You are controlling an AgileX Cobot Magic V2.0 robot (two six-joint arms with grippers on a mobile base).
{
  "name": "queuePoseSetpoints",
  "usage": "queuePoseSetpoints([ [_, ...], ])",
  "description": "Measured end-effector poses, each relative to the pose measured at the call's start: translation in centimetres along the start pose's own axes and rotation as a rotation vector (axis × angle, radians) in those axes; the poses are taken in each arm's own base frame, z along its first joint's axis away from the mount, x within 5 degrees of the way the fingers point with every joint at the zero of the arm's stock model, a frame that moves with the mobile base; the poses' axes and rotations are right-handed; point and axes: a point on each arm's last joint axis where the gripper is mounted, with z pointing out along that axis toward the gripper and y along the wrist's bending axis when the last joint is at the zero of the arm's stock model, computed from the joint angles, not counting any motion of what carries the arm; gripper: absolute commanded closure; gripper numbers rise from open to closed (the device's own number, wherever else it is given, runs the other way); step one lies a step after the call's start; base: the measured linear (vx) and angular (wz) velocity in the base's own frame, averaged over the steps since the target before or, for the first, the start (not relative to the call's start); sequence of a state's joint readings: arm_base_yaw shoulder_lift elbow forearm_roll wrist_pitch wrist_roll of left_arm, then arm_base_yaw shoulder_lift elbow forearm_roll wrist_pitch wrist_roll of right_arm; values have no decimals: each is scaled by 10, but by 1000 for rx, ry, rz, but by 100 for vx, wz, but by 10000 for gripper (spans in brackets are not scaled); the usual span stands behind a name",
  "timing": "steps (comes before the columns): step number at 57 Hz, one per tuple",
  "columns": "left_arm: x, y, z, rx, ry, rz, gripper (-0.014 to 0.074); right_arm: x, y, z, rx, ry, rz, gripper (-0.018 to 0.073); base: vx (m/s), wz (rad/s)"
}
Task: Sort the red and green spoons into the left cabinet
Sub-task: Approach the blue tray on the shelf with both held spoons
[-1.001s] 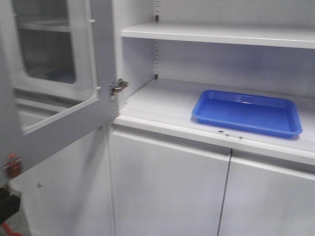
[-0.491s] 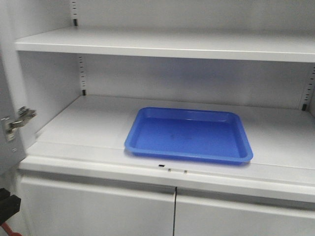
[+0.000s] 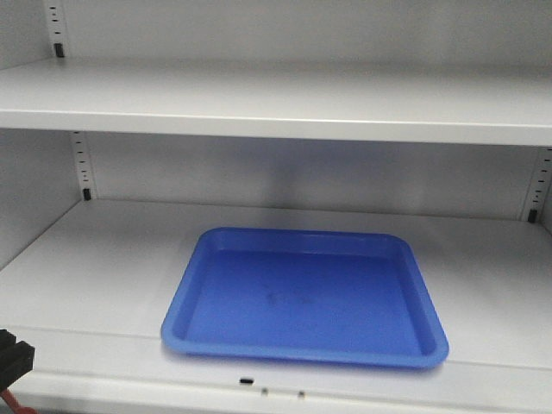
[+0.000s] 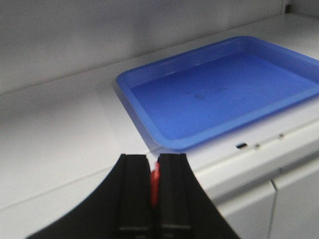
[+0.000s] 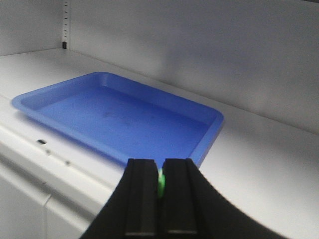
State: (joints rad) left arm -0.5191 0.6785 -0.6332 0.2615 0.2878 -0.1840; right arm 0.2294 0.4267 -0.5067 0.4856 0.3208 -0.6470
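My left gripper [image 4: 154, 160] is shut on the red spoon [image 4: 155, 181]; only a thin red sliver shows between its black fingers. It hangs in front of the cabinet's shelf board [image 4: 60, 124], left of the blue tray [image 4: 219, 92]. My right gripper [image 5: 159, 163] is shut on the green spoon [image 5: 160, 183], seen as a green sliver between the fingers, in front of the tray's [image 5: 119, 117] right front corner. The front view shows the pale grey cabinet shelf [image 3: 86, 267] with the tray [image 3: 302, 297] on it; of the grippers, only part of the left one shows there.
An upper shelf board [image 3: 276, 103] spans the cabinet above the tray. Peg-hole strips [image 3: 82, 164] run up the rear corners. The shelf's front lip [image 3: 129, 388] has small holes, with closed lower doors [image 4: 294, 199] beneath. Part of my left gripper, with the red spoon [image 3: 13, 362], sits at the front view's bottom left.
The front view has swung from the open cabinet door to face the shelf squarely and come closer; the blue tray now sits large and centred. The door has left the view.
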Motion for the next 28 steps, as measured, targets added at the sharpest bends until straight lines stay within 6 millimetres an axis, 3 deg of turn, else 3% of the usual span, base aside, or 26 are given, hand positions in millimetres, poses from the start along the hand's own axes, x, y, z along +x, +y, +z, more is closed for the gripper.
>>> queuePoseSetpoints([
  [28, 0, 0, 0, 0, 0, 0, 603, 0, 0, 0, 0, 0, 0, 562, 21, -8],
])
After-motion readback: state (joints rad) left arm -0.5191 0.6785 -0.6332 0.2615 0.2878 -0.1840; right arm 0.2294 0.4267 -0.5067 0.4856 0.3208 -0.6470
